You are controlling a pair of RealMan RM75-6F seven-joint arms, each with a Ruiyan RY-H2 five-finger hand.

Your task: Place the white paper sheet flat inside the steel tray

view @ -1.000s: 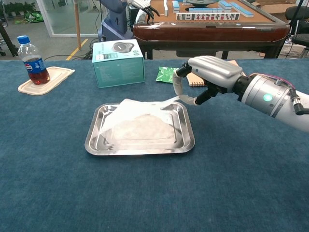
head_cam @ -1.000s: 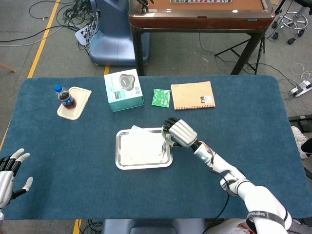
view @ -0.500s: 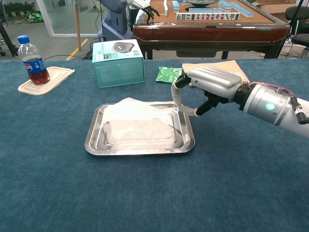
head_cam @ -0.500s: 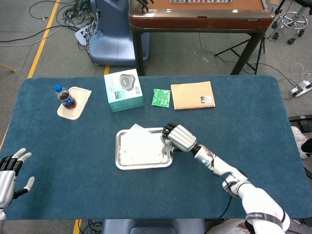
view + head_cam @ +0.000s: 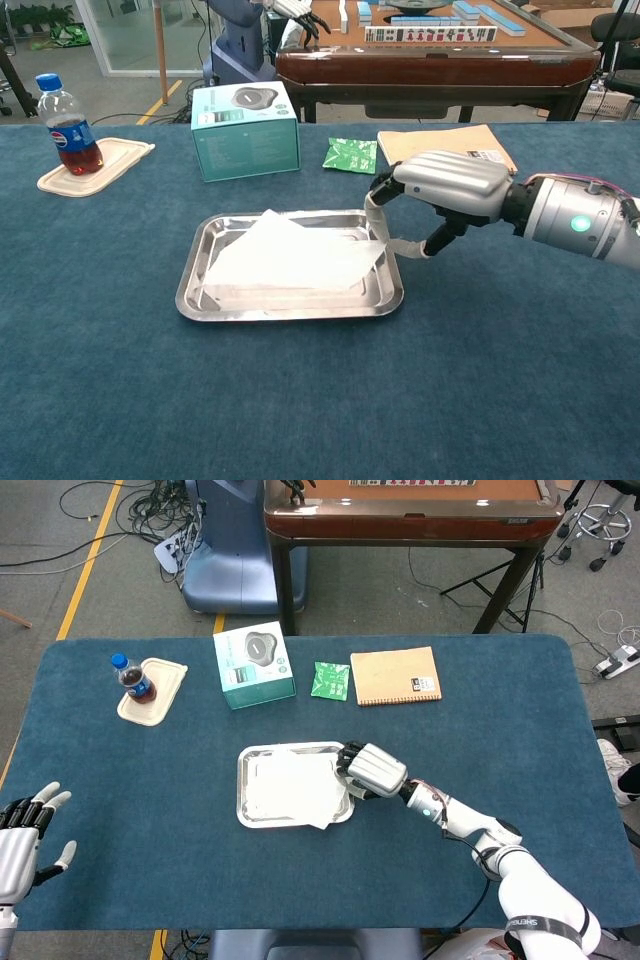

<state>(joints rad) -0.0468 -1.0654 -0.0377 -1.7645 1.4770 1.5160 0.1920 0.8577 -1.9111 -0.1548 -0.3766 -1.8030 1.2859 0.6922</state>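
At the table's near-left corner the left hand (image 5: 25, 832) is open, fingers spread, holding nothing. Mid-table, the white paper sheet (image 5: 290, 258) lies in the steel tray (image 5: 192, 282), its near-right corner poking over the rim. Just right of the tray, the right hand (image 5: 436, 197) pinches the sheet's right edge between thumb and finger.
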